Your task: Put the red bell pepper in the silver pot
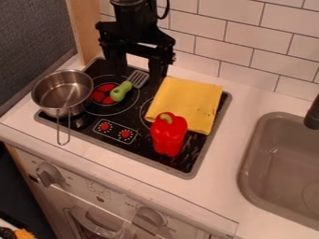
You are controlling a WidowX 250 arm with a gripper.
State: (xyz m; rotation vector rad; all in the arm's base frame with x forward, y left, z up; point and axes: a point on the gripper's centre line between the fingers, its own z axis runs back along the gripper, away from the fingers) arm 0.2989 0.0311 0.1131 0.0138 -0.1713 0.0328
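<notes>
The red bell pepper sits on the near right part of the black stove top, its green stem pointing toward the top of the view, and every place here is told from that pepper. The gripper hangs beyond the pepper and to its left, over the far part of the stove top. Its two fingers are spread wide, with a broad gap between them, and the pepper is well apart from both, on the near side of them and to the right. A folded yellow cloth lies directly behind the pepper, its near edge meeting the pepper's upper part in the view; whether the two touch cannot be told. Up and to the left of the pepper is a spatula with a green handle and a slotted metal head, the head slanting toward the gripper. Left of the pepper are two red printed dials on the stove top. Farther left, well apart from the pepper, the silver pot stands at the left edge of the stove top, open side up, its long wire handle pointing toward the near side. To the pepper's right, past a strip of the white desk, is a grey-brown sink with part of a dark faucet at its far right. White tiles line the wall behind the pepper.
</notes>
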